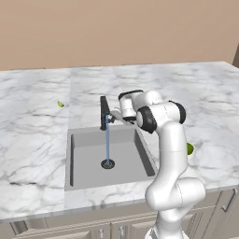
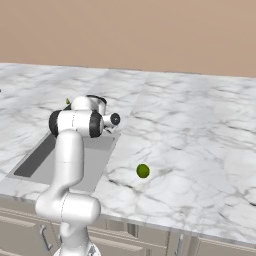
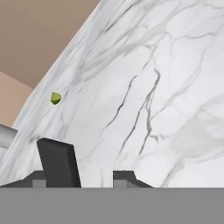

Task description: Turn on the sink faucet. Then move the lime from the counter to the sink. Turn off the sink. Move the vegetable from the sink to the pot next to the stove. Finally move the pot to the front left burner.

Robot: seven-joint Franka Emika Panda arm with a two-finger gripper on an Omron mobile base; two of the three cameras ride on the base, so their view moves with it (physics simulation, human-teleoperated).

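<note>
Water runs in a thin blue stream from the black sink faucet down to the round drain of the grey sink. My gripper hovers just right of the faucet's top. Its dark tips stand apart in the hand view, with a dark block, probably part of the faucet, rising by the left one. The gripper is open and holds nothing. On the marble counter right of the sink rests the lime, half hidden behind my arm in the left base view. The pot and stove are out of view.
A tiny yellow-green speck lies on the counter left of and behind the faucet, and it shows in the hand view too. A beige wall runs along the counter's back. Beige cabinet fronts run below the front edge.
</note>
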